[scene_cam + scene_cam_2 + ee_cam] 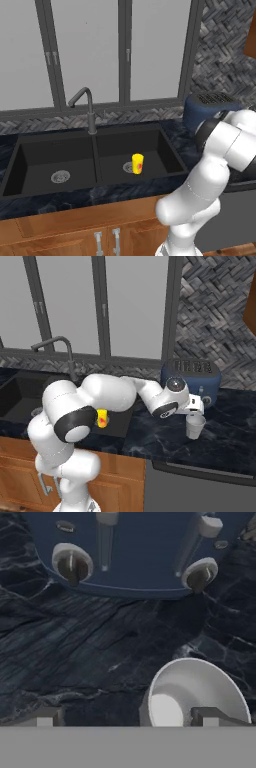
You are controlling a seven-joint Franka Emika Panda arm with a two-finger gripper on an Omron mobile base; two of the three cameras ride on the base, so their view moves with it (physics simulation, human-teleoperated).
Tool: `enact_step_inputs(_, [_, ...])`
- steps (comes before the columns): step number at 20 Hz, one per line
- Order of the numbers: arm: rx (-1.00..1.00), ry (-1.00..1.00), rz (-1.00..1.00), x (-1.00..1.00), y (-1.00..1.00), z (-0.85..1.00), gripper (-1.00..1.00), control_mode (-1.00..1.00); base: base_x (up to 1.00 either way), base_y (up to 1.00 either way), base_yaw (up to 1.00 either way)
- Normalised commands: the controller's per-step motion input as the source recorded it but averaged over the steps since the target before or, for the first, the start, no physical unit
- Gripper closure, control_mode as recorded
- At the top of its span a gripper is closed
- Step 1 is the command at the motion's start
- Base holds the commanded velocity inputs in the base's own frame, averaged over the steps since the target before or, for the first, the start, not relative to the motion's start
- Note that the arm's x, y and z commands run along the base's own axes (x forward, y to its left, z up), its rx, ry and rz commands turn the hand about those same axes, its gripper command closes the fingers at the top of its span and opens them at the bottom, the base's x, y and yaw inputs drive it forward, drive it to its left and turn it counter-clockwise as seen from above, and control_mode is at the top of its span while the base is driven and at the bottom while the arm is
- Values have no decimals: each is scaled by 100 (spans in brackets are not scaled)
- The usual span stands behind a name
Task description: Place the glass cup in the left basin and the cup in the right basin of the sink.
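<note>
Two small dark finger tips (44, 716) of the gripper (127, 717) stand spread wide apart in the hand view, jaws open, gripping nothing. Right tip sits over the rim of the small pale translucent glass cup (192, 694), left tip over bare counter; cup mouth faces the camera, upright. Whether the tip touches the rim, cannot tell.

Right base view: gripper (196, 415) hangs just above the glass cup (195, 427), which stands upright on the dark blue-black marbled counter (165, 448), right of the sink and just in front of the dark blue toaster (192, 378). Toaster's two pale round knobs (72, 562) show at top of hand view.

White arm (115, 393) reaches from the base across the sink's right end to the cup.

Small bright yellow cup with red mark (137, 163) stands upright inside the right basin (155, 145) of the wide matte black two-basin sink (20, 145), just beside its round silver drain. Left basin (35, 162) holds only its silver drain (60, 176). Grey gooseneck tap (87, 107) rises behind the centre divider. Wooden cabinet fronts (60, 235) below, grey-framed window (120, 50) behind, herringbone grey tile wall (215, 316) to the right.
</note>
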Motion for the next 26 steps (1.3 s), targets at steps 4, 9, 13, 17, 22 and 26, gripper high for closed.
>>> enact_step_inputs(4, [1,2,0,8,-32,-17,-100,-100,0,0,0])
enact_step_inputs(9, [3,4,0,34,-36,-16,-100,-100,0,0,0])
enact_step_inputs(13, [5,6,0,43,-32,-22,-100,-100,0,0,0])
enact_step_inputs(17, [9,8,0,42,-32,-29,-100,-100,0,0,0])
enact_step_inputs(22, [8,7,0,39,-30,-23,100,-100,0,0,0])
enact_step_inputs(26, [5,5,0,38,-3,-8,100,-100,0,0,0])
